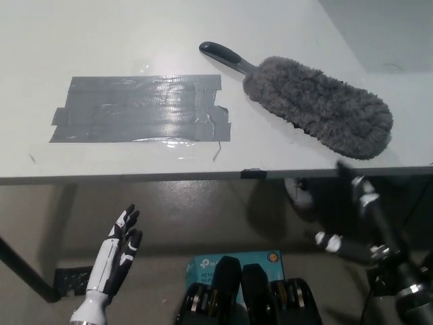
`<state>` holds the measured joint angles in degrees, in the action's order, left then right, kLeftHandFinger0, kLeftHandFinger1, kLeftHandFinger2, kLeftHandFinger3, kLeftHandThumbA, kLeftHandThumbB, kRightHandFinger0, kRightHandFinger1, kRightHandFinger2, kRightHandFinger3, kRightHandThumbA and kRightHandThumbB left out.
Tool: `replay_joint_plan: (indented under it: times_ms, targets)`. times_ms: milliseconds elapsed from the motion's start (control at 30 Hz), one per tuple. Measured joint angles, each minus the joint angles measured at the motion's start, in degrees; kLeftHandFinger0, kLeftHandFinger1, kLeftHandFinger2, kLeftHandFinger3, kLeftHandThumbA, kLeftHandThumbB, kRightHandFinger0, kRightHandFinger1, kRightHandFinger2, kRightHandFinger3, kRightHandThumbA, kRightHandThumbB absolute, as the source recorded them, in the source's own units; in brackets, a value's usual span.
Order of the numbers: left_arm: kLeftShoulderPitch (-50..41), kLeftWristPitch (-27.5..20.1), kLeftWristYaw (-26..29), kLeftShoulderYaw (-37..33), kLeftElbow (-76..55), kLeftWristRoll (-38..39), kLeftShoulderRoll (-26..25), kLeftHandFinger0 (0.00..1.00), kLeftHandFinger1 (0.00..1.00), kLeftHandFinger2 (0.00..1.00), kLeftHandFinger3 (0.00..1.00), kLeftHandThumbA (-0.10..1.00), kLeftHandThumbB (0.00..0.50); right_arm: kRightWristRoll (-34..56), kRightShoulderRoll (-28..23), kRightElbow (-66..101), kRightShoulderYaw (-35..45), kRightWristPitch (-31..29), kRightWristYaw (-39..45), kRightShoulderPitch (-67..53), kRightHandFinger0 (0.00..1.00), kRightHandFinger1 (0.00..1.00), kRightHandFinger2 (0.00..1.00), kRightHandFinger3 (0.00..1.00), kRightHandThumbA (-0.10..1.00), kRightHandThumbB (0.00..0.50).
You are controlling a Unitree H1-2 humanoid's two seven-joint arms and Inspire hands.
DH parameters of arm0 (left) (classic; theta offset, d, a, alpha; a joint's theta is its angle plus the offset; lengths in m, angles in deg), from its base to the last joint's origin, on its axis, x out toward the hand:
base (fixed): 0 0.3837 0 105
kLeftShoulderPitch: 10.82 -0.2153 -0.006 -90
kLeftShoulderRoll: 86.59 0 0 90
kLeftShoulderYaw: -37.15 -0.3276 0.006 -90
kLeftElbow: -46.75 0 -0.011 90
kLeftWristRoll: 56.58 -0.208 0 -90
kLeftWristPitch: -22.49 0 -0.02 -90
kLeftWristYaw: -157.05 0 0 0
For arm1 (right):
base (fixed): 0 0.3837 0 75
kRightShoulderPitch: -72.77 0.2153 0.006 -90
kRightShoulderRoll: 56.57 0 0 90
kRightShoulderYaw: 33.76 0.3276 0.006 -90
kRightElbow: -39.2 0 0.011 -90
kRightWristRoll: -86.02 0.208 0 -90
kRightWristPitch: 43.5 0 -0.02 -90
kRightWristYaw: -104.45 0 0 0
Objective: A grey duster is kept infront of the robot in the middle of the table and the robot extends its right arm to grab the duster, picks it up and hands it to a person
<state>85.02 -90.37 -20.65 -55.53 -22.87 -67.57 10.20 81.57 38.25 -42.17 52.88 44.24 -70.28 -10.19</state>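
Grey tape patch (141, 108) on the white table (284, 152).

Duster (318, 105) lies on table (101, 40) — right of tape patch (142, 108) (close together); both hands below table edge.

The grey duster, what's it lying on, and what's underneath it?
The grey duster lies flat on the white table, handle toward the far left, right of a patch of grey tape. The tabletop directly under its fluffy head is covered, so unseen.

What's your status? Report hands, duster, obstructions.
Left hand open, resting low. Right hand below table edge, open, empty. Duster lying untouched on table. Nothing blocking approach.
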Motion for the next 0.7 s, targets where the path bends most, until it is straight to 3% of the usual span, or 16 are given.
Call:
replay_joint_plan:
  times_ms: [133,200,267,333,433,700]
  targets:
    - [-0.02,-0.82,0.26,-0.01,0.09,-0.48,-0.02,0.98,1.0,1.0,1.0,0.96,0.223,-0.11,-2.6,7.63,3.15,4.22,0.08,3.96,1.0,1.0,1.0,1.0,1.0,0.323]
    - [-0.05,-0.95,0.36,-0.02,0.1,-0.66,-0.01,0.98,1.0,1.0,1.0,0.96,0.228,-0.21,-3.81,8.87,3.89,6.16,0.21,6.69,1.0,1.0,1.0,1.0,1.0,0.369]
    - [-0.09,-1.03,0.45,-0.01,0.1,-0.82,-0.01,0.99,1.0,1.0,1.0,0.97,0.238,-0.36,-4.88,9.0,4.16,7.83,0.4,9.32,1.0,1.0,1.0,1.0,1.0,0.362]
    - [-0.15,-1.13,0.57,-0.02,0.1,-1.07,0.03,0.99,1.0,1.0,1.0,0.97,0.243,-0.72,-6.87,8.01,4.21,11.11,0.97,15.21,1.0,1.0,1.0,1.0,1.0,0.403]
    - [-0.23,-1.14,0.78,-0.03,0.15,-1.14,0.04,0.99,1.0,1.0,1.0,0.97,0.253,-0.94,-8.55,1.86,3.03,14.7,2.27,22.44,1.0,1.0,1.0,1.0,1.0,0.457]
    - [-0.25,-1.23,0.8,-0.01,0.16,-1.17,0.04,0.99,1.0,1.0,1.0,0.97,0.241,-4.04,-11.35,-20.67,-5.41,19.93,5.66,38.4,1.0,1.0,1.0,1.0,1.0,0.462]
